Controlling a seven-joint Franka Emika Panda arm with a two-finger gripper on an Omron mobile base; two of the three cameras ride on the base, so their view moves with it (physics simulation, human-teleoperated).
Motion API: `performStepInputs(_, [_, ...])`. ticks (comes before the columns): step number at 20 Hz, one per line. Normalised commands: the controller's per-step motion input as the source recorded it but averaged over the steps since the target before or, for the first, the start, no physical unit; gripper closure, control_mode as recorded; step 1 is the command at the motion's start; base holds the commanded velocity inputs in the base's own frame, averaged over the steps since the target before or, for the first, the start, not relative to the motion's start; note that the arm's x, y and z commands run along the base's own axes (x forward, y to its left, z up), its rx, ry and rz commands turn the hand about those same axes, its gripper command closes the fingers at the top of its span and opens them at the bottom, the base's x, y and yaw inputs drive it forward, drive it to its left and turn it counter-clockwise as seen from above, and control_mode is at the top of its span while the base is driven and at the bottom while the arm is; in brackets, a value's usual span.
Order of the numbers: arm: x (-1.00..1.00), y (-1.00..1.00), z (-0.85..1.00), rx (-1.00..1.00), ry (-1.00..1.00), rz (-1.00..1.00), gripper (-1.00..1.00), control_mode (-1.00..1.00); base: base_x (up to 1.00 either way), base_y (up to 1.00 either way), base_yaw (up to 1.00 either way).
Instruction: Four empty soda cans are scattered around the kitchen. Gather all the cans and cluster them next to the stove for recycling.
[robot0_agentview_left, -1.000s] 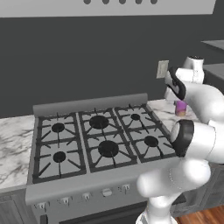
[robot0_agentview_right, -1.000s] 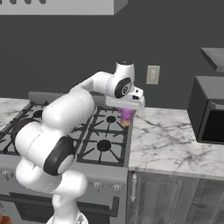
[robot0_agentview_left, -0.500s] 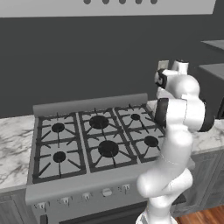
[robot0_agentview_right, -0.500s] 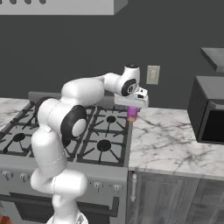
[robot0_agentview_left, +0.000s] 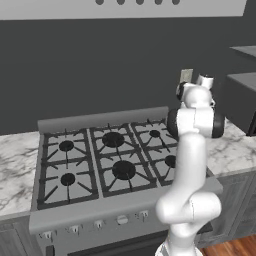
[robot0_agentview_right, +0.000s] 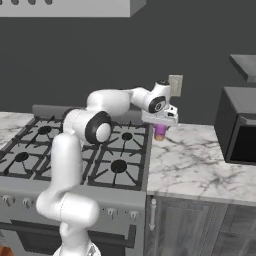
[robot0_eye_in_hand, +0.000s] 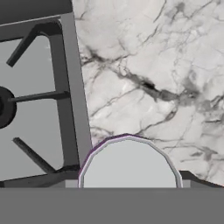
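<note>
A purple soda can (robot0_agentview_right: 160, 132) hangs upright under my gripper (robot0_agentview_right: 161, 123), which is shut on it, over the marble counter (robot0_agentview_right: 195, 160) just right of the stove (robot0_agentview_right: 75, 150). Whether the can's base touches the counter I cannot tell. The hand view looks straight down on the can's silver top (robot0_eye_in_hand: 129, 164), with the stove's right edge and a black grate (robot0_eye_in_hand: 57, 100) to its left and marble to its right. The left base view has the stove (robot0_agentview_left: 110, 155) in the middle, and my own upright arm hides the can there.
A black-fronted microwave (robot0_agentview_right: 240, 125) stands on the counter at the far right. A wall outlet (robot0_agentview_right: 175, 85) sits behind the gripper. Bare marble lies between the can and the microwave. More counter (robot0_agentview_left: 15, 170) runs left of the stove.
The arm has swung and straightened up, carrying the purple can to the right, from above the stove's back right corner to over the counter beside it. The grip has stayed the same.
</note>
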Motion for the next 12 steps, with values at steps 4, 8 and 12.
performStepInputs(4, [0.48,-0.06,-0.64,0.00,0.00,0.00,1.00,-1.00,0.00,0.00,0.00])
performStepInputs(8, [0.40,0.00,-0.44,0.00,0.01,0.00,1.00,-1.00,0.00,0.00,0.00])
performStepInputs(12, [0.39,0.00,-0.31,0.00,0.00,0.00,1.00,-1.00,0.00,0.00,0.00])
